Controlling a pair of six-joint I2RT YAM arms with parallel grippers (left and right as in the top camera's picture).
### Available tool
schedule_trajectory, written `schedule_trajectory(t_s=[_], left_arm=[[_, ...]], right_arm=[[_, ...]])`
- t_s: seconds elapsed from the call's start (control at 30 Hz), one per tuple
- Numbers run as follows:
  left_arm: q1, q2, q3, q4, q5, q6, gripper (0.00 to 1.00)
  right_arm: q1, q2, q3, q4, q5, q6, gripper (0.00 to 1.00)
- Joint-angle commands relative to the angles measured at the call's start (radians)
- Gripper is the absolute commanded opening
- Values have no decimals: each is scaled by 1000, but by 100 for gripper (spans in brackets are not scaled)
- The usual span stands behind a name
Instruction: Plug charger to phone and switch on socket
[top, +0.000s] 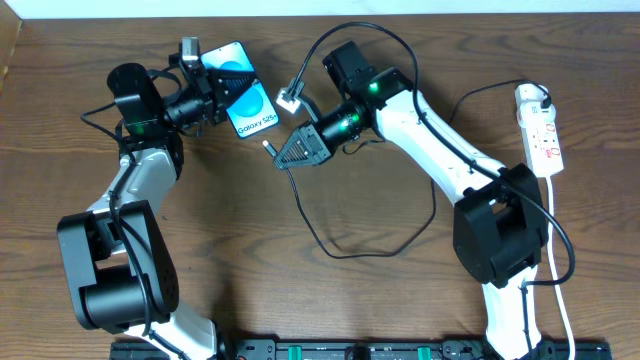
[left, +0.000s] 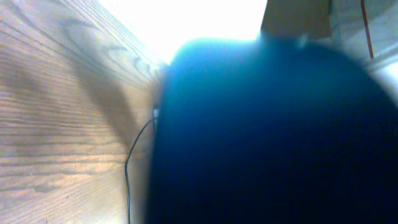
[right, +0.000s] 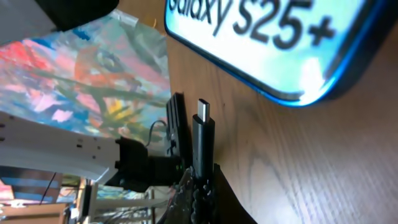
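Observation:
The phone (top: 243, 92), light blue screen reading "Galaxy S25+", is held tilted off the table at the upper left by my left gripper (top: 214, 92), shut on its edge. In the left wrist view the phone (left: 273, 130) is a dark blue blur that hides the fingers. My right gripper (top: 290, 150) is shut on the charger's connector end (right: 203, 134). Its metal tip (top: 266, 145) points at the phone's lower edge (right: 298, 99), a short gap away. The black cable (top: 345, 248) loops across the table. The socket (top: 538, 130), a white power strip, lies at the far right.
The strip's white cord (top: 555, 250) runs down the right side past the right arm's base (top: 500, 235). The small white and metal part by the phone is my right arm's wrist camera. A thin black cable (left: 127, 174) crosses the wood in the left wrist view.

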Motion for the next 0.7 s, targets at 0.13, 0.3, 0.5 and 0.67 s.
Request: schedule_trajectory(t_s=[0.13,0.3,0.5,0.67], left_arm=[[3,-2,10,11,-38,-21,7],[3,-2,10,11,-37,-24,7],[3,-2,10,11,-37,-28,7],[3,-2,10,11,-37,-28,7]], right_arm=[[-4,9,1,56,-33,77,1],[-5,9,1,99,-32,124,1],[-5,9,1,142,-25,182,1],[-10,9,1,145,-24,201,1]])
